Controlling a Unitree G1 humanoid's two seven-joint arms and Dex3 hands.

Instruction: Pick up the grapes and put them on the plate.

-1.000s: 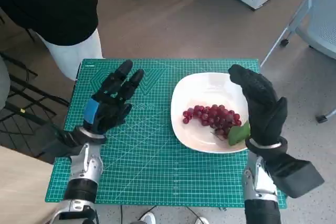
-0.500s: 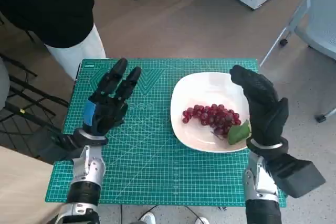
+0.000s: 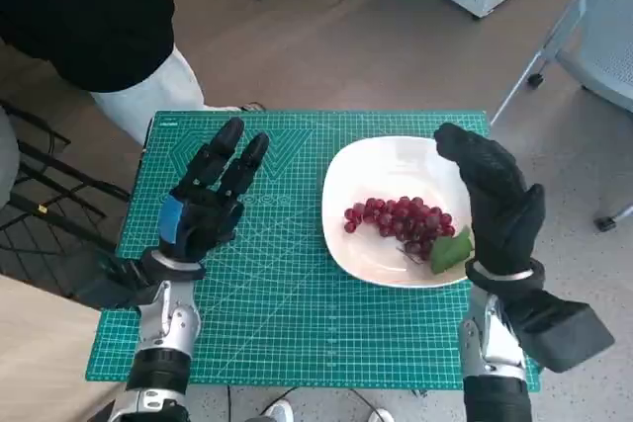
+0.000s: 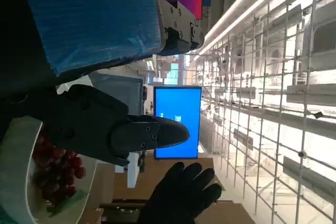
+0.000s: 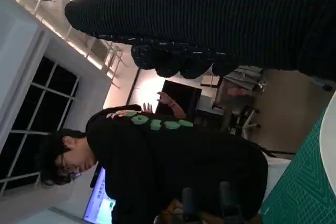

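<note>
Bare green mat (image 3: 277, 284) lies between the hands; plate (image 3: 381, 262) fills its right part

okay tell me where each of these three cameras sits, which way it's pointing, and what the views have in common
Head view: on the robot's head, looking steeply down at the green mat, plate and grapes; both forearms, the left hand and the right hand show.
Left wrist view: behind the left hand, turned sideways, facing across the room toward a blue screen.
Right wrist view: behind the right hand, turned, facing a person.
Shared: the head and left wrist views both show the grapes, plate and right hand.
</note>
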